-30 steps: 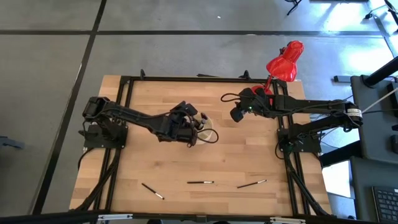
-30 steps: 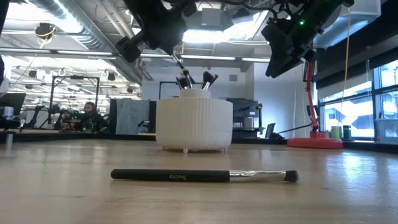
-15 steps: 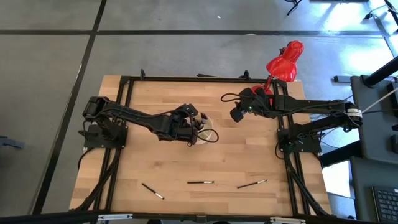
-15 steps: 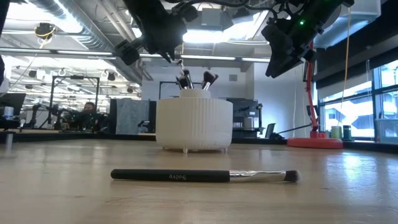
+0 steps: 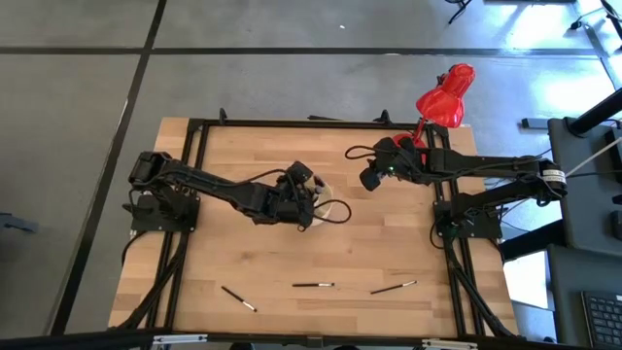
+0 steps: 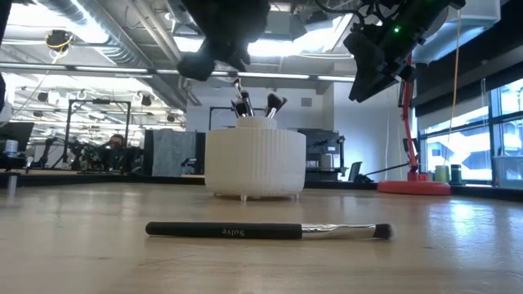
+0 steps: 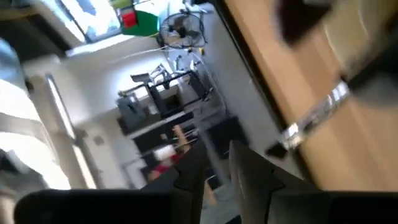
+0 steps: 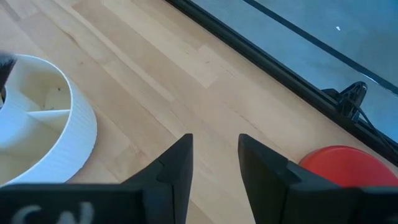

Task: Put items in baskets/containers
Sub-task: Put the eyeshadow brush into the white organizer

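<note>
- While the wooden table [image 5: 243,146] carries everything here, its butcher-block top shows bare boards on the side of the right gripper away from the left arm.
- The left arm [image 5: 209,185] reaches in from its base toward the middle of the table, and the left gripper [image 5: 303,199] sits directly over the cream container [image 6: 255,163], hiding only part of it from above.
- The right arm [image 5: 486,167] stretches in from the opposite side; the right gripper [image 8: 214,158] hangs high above the table, apart from the container, with its two fingers parted around a clear gap and nothing between them.
- A red desk lamp [image 5: 444,97] stands behind the right gripper, its round red base [image 8: 341,165] on the table just beyond that gripper's fingertips.
- The container is a ribbed round tub on short feet, with inner dividers visible in the right wrist view; it stands beneath the left gripper and off to the side of the right one.
- The left gripper's fingers [image 7: 249,171] show a narrow slot between them, and whether they hold anything cannot be told.
- A few brush tips [image 6: 274,103] poke up out of the container, right under the left gripper.
- Three makeup brushes lie flat on the table well away from both grippers, near the front edge: one [image 5: 238,298], one [image 5: 313,285], and one [image 5: 393,287].
</note>
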